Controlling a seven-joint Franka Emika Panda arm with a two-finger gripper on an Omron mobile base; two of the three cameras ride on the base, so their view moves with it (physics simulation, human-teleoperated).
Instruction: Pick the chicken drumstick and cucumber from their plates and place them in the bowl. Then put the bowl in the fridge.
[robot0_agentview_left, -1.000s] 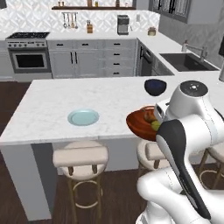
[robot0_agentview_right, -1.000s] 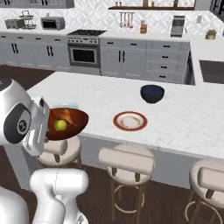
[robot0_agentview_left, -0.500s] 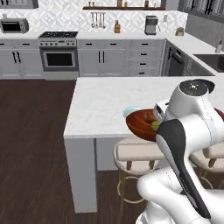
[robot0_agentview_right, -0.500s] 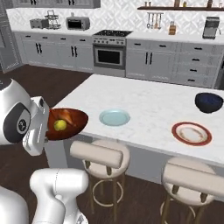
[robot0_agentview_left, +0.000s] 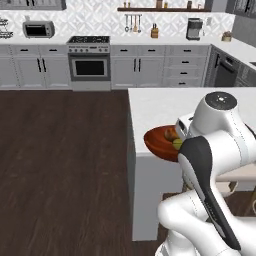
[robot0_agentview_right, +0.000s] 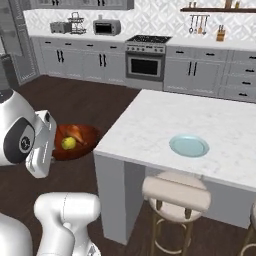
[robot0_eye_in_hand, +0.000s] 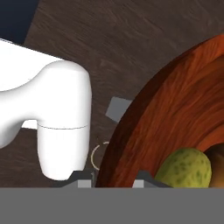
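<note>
the white arm folds back on itself, its elbow raised at the right of the left base view. the hand (robot0_eye_in_hand: 114, 181), low in the hand view, is clamped on the bowl (robot0_eye_in_hand: 175, 118) rim.

The counter (robot0_agentview_left: 150, 107) corner crowds the carried bowl (robot0_agentview_left: 161, 142); open wooden floor (robot0_agentview_left: 60, 165) lies left.

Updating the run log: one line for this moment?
claw: shut on bowl rim | bowl: carried off counter | inside: cucumber, drumstick
</note>
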